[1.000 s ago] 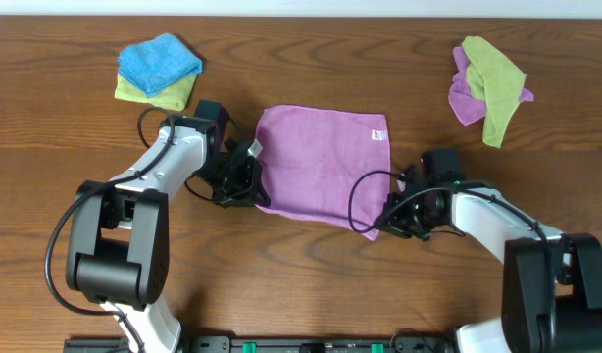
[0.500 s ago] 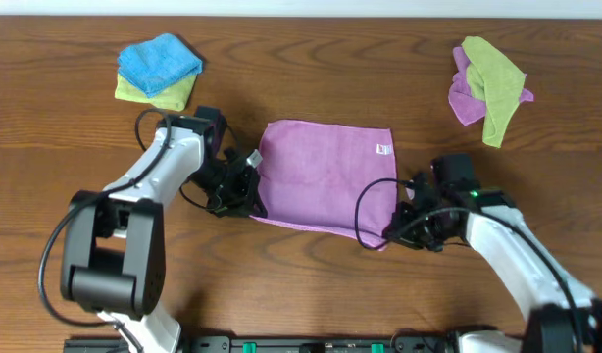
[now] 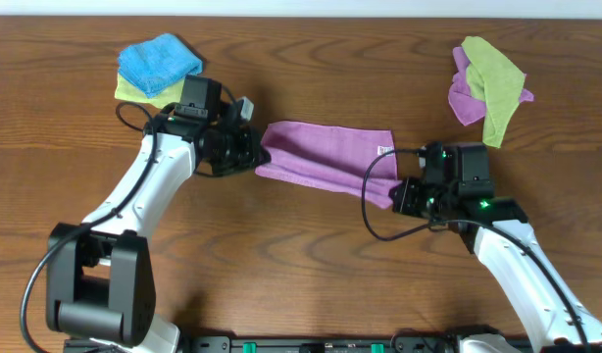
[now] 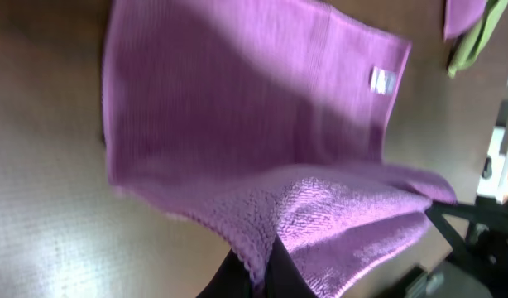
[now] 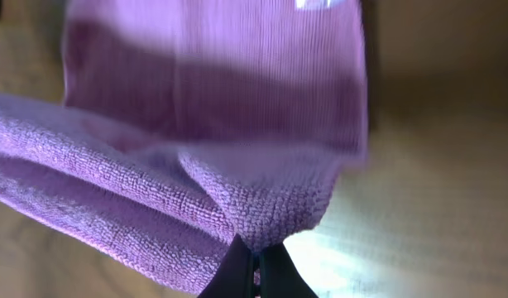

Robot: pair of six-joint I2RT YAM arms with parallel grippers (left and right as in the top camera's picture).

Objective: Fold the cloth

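So, one purple cloth (image 3: 326,157) lies mid-way across the desk (image 3: 301,279), its near edge raised over the rest by two claws: left claw (image 3: 254,155) and right claw (image 3: 401,193), each clenched on a corner. There are two side piles, a blue-topped pile (image 3: 156,69) and a lime-topped pile (image 3: 489,83); the blue one shows overhead only.

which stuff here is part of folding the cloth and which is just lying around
Part of the job: magenta cloth, left gripper, right gripper, both shut on its edge.
Just lying about: blue cloth, lime-green cloth beneath it, green cloth and small purple cloth far right.
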